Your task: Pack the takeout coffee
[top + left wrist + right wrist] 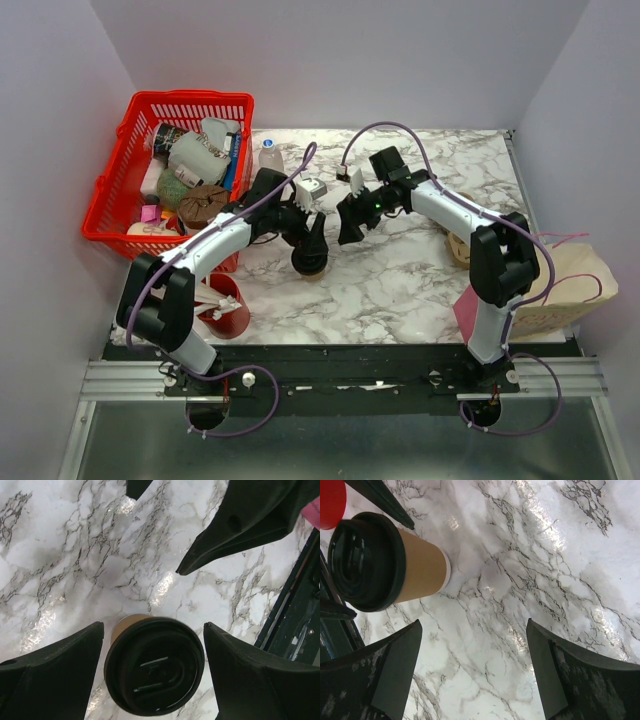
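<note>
Takeout coffee (155, 672) stood upright, lidded; left gripper (154, 630) is spread wide astride it (not yet clasped), evidently poised for grasping. Right gripper (472, 627) is held nearby, splayed, empty.

No words or numbers can be read: the black lid (155, 667) of the coffee cup (420, 570) shows only raised shapes, and anything printed in the red basket (190, 98) is too small.

High rear overhead, two close wrist views, all probably sharing cup (420, 567)
</note>
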You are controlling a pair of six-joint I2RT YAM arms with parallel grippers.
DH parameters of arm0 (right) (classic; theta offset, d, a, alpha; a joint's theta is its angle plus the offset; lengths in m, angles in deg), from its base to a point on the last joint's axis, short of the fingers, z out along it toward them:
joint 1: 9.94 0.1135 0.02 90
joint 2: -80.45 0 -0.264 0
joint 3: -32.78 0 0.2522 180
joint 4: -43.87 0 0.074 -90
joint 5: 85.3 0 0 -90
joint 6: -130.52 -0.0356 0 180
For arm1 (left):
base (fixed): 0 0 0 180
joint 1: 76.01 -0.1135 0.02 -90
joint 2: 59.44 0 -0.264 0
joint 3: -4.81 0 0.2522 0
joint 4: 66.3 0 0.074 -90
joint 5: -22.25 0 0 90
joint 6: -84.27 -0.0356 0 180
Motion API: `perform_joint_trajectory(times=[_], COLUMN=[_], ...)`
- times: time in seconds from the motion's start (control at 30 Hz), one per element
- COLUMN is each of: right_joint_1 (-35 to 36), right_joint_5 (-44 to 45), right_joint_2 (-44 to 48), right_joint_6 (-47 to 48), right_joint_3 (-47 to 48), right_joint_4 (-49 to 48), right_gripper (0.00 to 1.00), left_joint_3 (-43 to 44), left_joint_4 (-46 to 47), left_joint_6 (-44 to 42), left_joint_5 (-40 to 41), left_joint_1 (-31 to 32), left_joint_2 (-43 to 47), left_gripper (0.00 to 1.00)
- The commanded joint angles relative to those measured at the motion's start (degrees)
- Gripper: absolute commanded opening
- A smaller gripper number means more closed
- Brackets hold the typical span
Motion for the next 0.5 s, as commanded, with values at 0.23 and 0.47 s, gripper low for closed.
perform_joint_trajectory(times=[0.23,0.47], right_joint_1=[0.01,-0.70], right_joint_5=[-1.08,0.49], right_joint_2=[5.91,12.85], right_joint_6=[3.81,8.91], right_joint_3=[1.29,-0.02], right_joint_4=[2.45,5.35], right_gripper=[0.95,1.00], left_joint_3=[3.40,6.14], left_joint_4=[-2.56,-18.64], left_joint_6=[-6.34,-28.57], left_joint_5=[-1.45,-3.13], left_joint_1=[-0.07,0.28], left_joint_2=[2.41,4.35], left_gripper=[0.91,0.94])
